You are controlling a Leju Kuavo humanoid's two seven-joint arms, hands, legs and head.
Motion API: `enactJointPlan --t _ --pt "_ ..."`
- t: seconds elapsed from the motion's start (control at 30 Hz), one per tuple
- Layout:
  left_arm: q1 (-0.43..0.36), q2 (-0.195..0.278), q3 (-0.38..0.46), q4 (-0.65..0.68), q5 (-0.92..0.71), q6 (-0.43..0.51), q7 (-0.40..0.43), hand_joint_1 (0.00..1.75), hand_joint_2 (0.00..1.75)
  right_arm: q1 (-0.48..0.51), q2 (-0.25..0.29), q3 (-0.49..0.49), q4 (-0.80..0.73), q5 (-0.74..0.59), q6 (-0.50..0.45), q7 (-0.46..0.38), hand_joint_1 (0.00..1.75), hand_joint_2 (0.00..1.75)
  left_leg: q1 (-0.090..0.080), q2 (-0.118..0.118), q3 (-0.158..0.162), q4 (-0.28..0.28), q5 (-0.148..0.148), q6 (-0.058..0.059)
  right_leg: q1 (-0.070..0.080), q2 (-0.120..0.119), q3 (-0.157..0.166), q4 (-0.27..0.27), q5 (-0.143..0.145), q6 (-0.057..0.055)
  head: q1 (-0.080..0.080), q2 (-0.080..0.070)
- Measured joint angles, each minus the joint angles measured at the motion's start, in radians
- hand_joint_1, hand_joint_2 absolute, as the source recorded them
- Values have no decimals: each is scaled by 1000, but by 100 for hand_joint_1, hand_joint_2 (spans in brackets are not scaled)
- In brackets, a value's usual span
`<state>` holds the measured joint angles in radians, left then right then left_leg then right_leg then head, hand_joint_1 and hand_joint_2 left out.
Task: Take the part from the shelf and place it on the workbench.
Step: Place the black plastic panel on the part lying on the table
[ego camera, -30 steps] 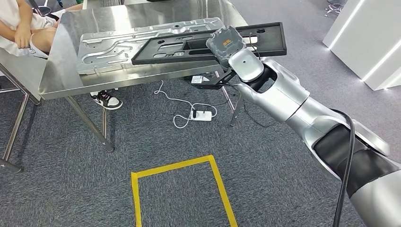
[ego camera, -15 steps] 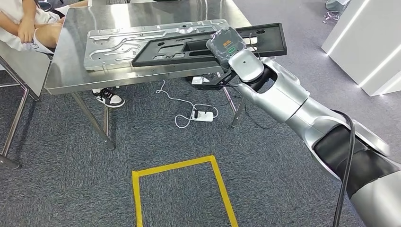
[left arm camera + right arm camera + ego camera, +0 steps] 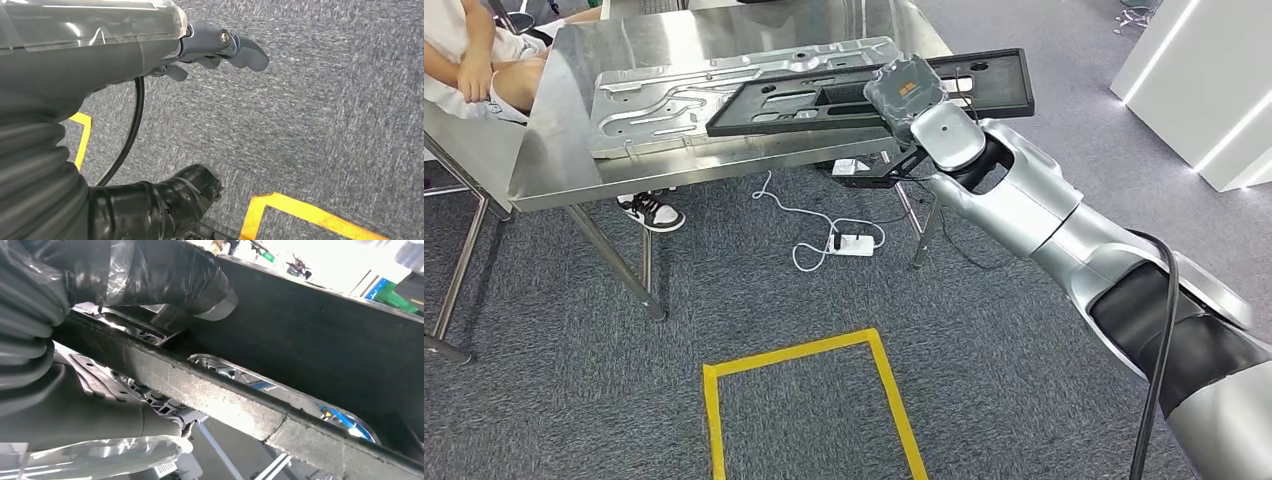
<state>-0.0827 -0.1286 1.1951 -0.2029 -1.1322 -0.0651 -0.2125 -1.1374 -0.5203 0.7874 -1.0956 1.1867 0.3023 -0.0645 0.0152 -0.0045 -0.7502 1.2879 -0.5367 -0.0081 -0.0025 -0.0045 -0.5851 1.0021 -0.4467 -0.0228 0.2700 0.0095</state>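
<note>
The part is a long black panel (image 3: 824, 100) with cut-outs, held level just above the steel workbench (image 3: 554, 170). Its left end overlaps a silver pressed-metal plate (image 3: 654, 100) that lies on the bench. My right hand (image 3: 904, 90) grips the panel near its right half, at the bench's front right corner. In the right wrist view the dark fingers (image 3: 165, 275) wrap the panel's edge (image 3: 320, 340) from close up. My left hand (image 3: 215, 47) hangs over the grey carpet, holding nothing, with its fingers loosely apart.
A person (image 3: 474, 60) sits at the bench's far left end, feet under it. A white power strip with cable (image 3: 852, 243) lies on the carpet below the bench. A yellow tape square (image 3: 809, 400) marks the floor in front. A white counter (image 3: 1204, 80) stands at the right.
The whole picture swayed slightly and came back, so the camera moved. The right hand keeps its hold on the black panel over the bench, almost where it was.
</note>
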Motion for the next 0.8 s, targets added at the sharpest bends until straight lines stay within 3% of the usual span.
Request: enactJointPlan --t 0.1,0.17,0.3,0.37,0.43,0.47,0.5,0.57,0.63,0.67,0.73,0.8 --pt "0 1 0 0 0 0 0 0 175 1 0 0 0 -1 0 0 175 175 0 1 81 -175 92 5 1 3 3 18 -17 10 0 0" --pt "-1 1 0 0 0 1 1 0 175 0 -2 0 0 -1 1 0 175 175 -3 0 111 -239 105 12 4 4 -1 27 -25 20 0 0" --pt "-1 1 1 0 -1 1 2 0 175 0 -6 0 0 -1 3 0 175 175 -1 -1 118 -252 106 31 2 5 -10 42 -38 41 0 0" --pt "-2 0 1 0 -2 1 2 0 175 -3 -8 0 0 -1 5 0 175 175 3 -1 125 -260 107 40 -3 5 -50 125 -83 52 0 0" --pt "-2 0 1 0 -4 1 2 0 175 -3 -8 1 1 -1 7 -1 175 175 3 -1 127 -261 105 44 -7 5 -122 257 -132 59 0 0" --pt "-2 0 1 0 -4 1 2 0 175 -1 -8 3 2 -1 7 -1 175 175 3 -2 129 -261 102 45 -9 5 -149 299 -138 62 0 0" --pt "-1 0 1 0 -5 1 2 0 175 1 -8 4 2 -1 8 -2 175 175 3 -2 132 -261 100 45 -11 5 -158 303 -122 62 0 0" --pt "-1 0 1 0 -6 1 2 0 175 2 -9 6 3 -1 8 -2 175 175 3 -3 142 -261 94 42 -12 4 -117 197 -43 58 0 0" --pt "-2 -2 1 0 -6 1 2 0 175 -3 -9 6 3 -1 7 -2 175 175 2 -3 147 -260 89 37 -7 5 -57 68 11 48 0 0" --pt "-2 -3 1 0 -7 1 2 0 175 -5 -9 6 3 -1 8 -2 175 175 1 -3 147 -260 88 33 -3 4 -42 36 18 44 0 0" --pt "-3 -3 1 0 -8 1 3 0 175 -7 -9 6 3 -1 8 -2 175 175 1 -3 144 -262 88 23 2 5 -37 20 13 37 0 0" --pt "-3 -4 1 0 -8 1 3 0 175 -8 -9 7 3 -1 7 -3 175 175 0 -1 141 -253 77 14 -4 4 -30 10 15 27 -1 0"
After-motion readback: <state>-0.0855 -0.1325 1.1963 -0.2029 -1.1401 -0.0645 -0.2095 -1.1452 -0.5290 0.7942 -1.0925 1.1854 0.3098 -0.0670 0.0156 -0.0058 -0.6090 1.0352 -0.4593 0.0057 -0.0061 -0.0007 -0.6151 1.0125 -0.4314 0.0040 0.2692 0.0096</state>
